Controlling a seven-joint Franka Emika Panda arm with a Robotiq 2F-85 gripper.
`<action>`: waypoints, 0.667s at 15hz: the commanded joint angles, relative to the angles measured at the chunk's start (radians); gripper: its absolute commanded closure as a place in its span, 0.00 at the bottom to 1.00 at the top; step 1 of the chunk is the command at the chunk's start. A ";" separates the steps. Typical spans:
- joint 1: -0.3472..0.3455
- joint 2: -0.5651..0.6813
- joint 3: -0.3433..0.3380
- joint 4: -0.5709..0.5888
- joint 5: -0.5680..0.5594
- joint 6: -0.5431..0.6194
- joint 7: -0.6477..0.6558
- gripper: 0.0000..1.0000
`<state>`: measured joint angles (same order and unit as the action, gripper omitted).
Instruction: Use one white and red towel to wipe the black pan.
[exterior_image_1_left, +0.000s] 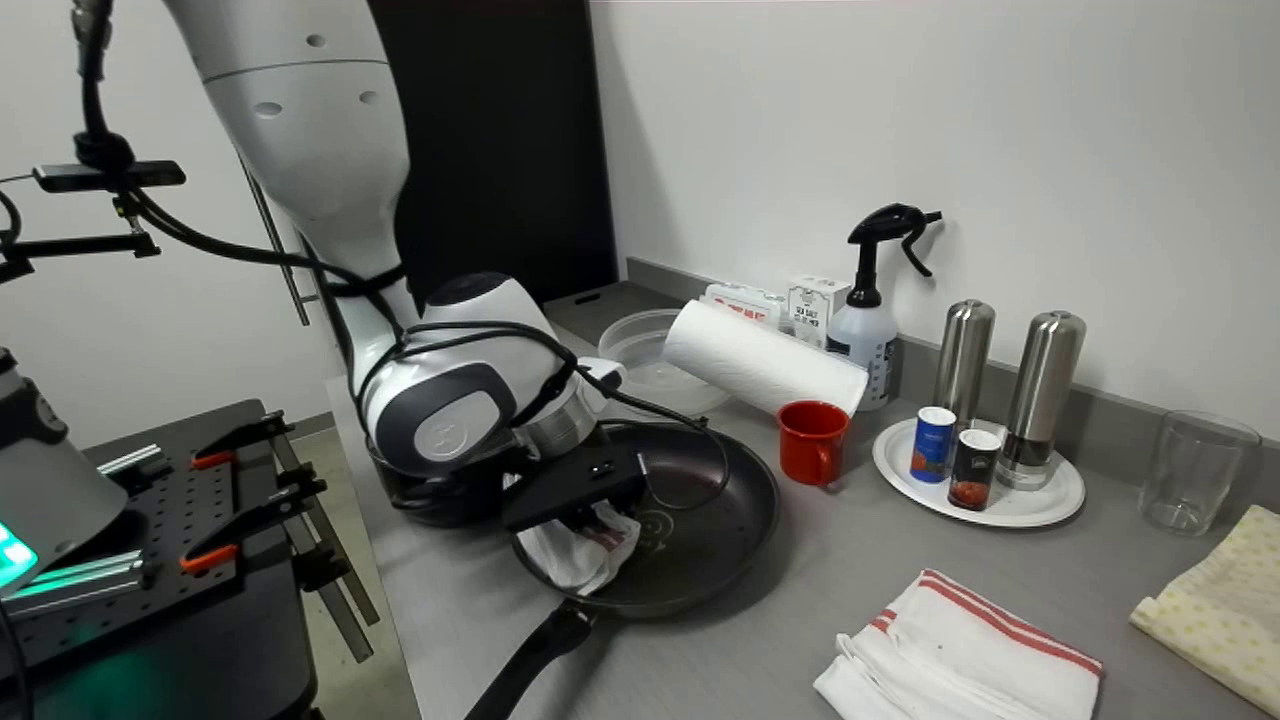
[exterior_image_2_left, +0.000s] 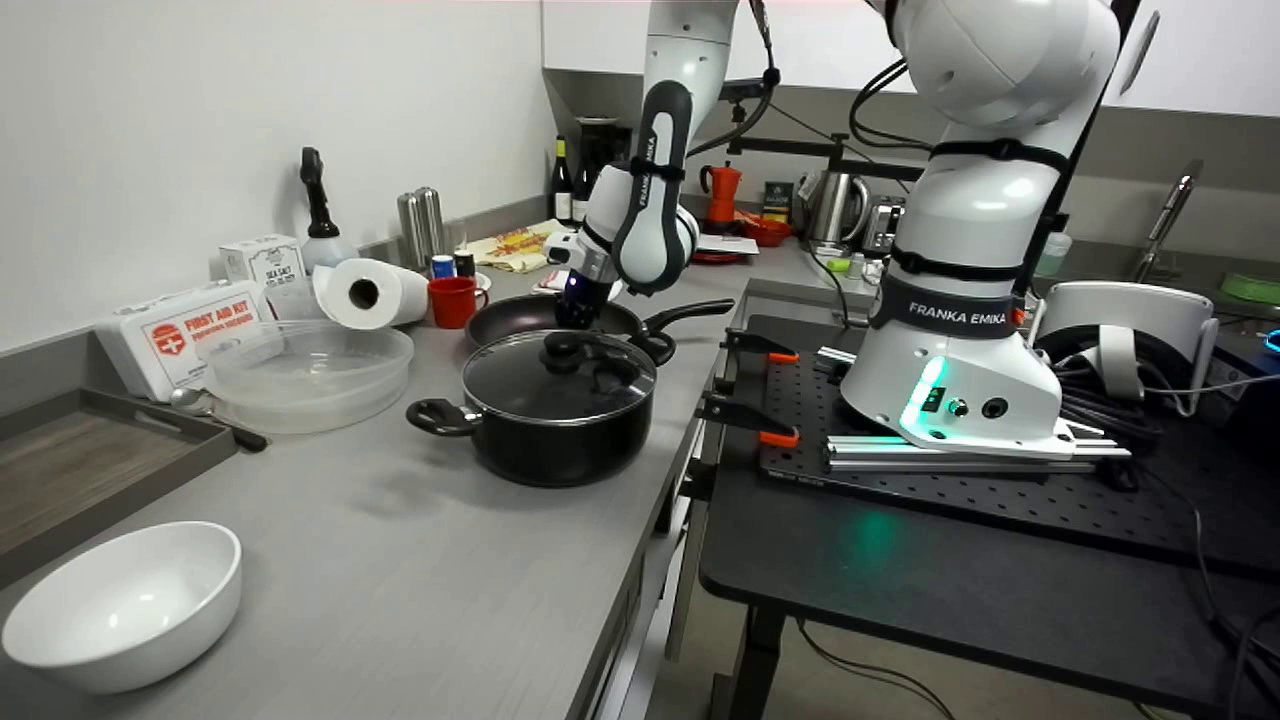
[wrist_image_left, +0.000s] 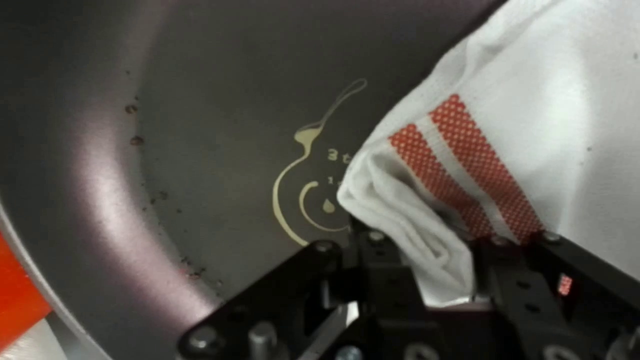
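While the gripper (wrist_image_left: 436, 250) clasps the white and red towel (wrist_image_left: 565, 125) inside the black pan (wrist_image_left: 225, 150), bare pan floor leaves room beside the cloth, with dark specks (wrist_image_left: 136, 141) near the pan wall. Past the rim, open counter (exterior_image_1_left: 740, 650) reaches a folded striped towel (exterior_image_1_left: 960, 650). Farther off, a white plate (exterior_image_1_left: 892, 455) carries two shakers (exterior_image_1_left: 932, 445) and two steel mills (exterior_image_1_left: 1040, 390).

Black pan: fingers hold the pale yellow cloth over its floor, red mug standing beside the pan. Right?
Wrong cloth: the fingers hold a white and red towel, as the wrist view shows. The pale yellow cloth lies well apart from them in an exterior view. The rest stands: over the floor of the black pan, red mug standing beside the pan.
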<state>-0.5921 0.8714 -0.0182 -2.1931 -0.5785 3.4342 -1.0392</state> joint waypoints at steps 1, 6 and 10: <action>0.030 0.036 -0.029 -0.017 -0.014 -0.036 0.033 0.97; -0.006 0.041 0.026 0.081 0.009 -0.109 0.106 0.97; -0.057 0.053 0.103 0.196 0.056 -0.246 0.150 0.97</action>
<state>-0.6135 0.8704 0.0294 -2.1105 -0.5663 3.2837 -0.9173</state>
